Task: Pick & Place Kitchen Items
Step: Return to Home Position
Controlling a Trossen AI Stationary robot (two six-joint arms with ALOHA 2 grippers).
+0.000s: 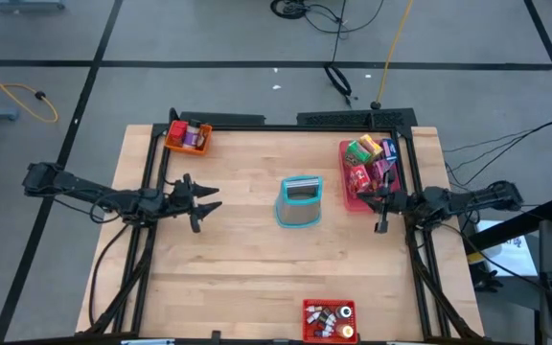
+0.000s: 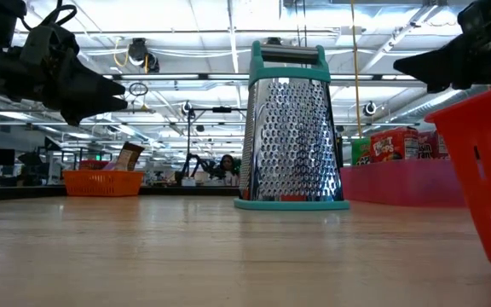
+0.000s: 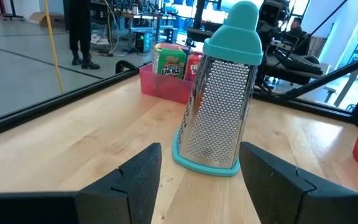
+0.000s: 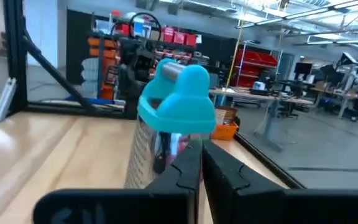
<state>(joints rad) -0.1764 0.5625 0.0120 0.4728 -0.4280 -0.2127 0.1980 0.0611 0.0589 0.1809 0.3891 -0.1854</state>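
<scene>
The snack boxes (image 1: 367, 158) sit in the pink bin (image 1: 344, 177) (sorting looks nearly finished); only the grater (image 1: 300, 201) stands mid-table. The left claw (image 1: 215, 198) hovers wide and empty. The right claw (image 4: 202, 167), beside the bin, is pressed narrow and holds nothing.

on the green cereal box (image 3: 171, 62) standing in the pink bin (image 3: 163, 88), seen from the left wrist: "apple jacks", pale letters across a green front, the second word the plainer of the two. on the red cereal box (image 3: 194, 64) just beside it: only the first letters "fr", the rest cut off behind the grater (image 3: 219, 106). from the low view, printing on the same boxes too small to read; likewise on the brown packet (image 2: 129, 155) in the orange bin (image 2: 101, 182). from the high view, bright fronts in the bins, nothing legible. no readable number or sign elsewhere.
</scene>
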